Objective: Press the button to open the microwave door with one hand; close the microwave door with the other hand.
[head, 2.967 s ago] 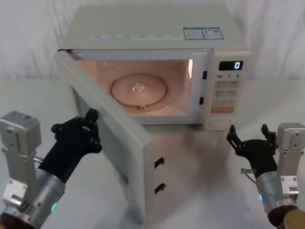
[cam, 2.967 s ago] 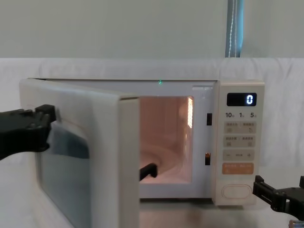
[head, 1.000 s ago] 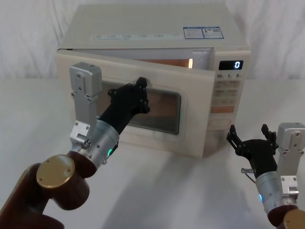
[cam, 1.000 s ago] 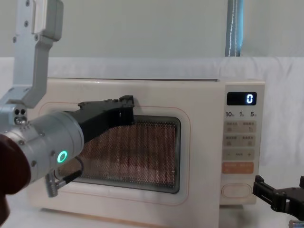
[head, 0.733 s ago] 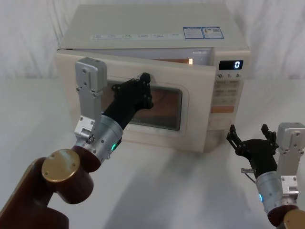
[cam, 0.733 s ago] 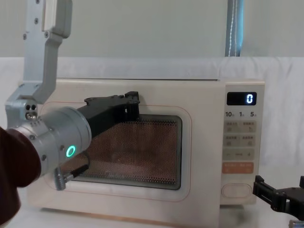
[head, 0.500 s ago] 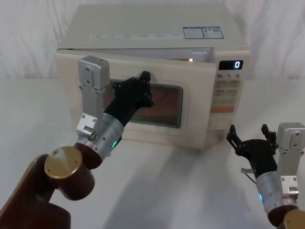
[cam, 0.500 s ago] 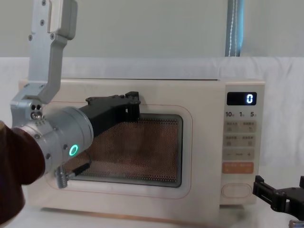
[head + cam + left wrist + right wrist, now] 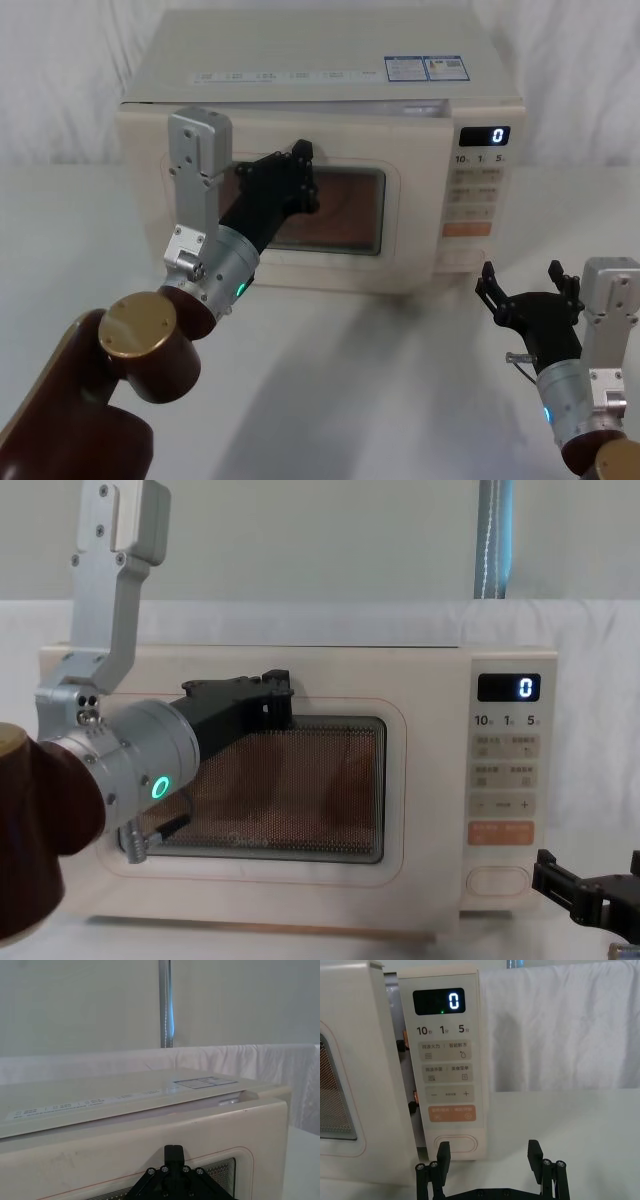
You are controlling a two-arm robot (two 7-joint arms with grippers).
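From the head camera I see the microwave door (image 9: 330,215) nearly flush with the oven front, a thin gap left along its top edge. My left tool (image 9: 296,180) is pressed against the upper part of the door window, and I cannot tell whether its fingers are spread or together. My right tool (image 9: 529,290) hovers above the desk (image 9: 400,380) in front of the control panel (image 9: 477,195), fingers spread and holding nothing. The button (image 9: 462,257) sits at the bottom of that panel, beyond the right tool and apart from it.

In the left wrist camera, the black tip of the left tool (image 9: 173,1172) lies against the door (image 9: 100,1157) just above the mesh window, with the oven top right over it.

The right wrist camera shows the right tool (image 9: 490,1157) with its two fingers wide apart, near the oval button (image 9: 455,1143) but not touching it. The door edge (image 9: 365,1070) stands slightly proud of the panel, a dark slit between them. The display reads 0.

In the chest camera, the left tool (image 9: 265,702) rests on the door (image 9: 400,810) at the window's top edge, and the right tool (image 9: 590,890) hangs low at the right, below and to the right of the button (image 9: 498,881).
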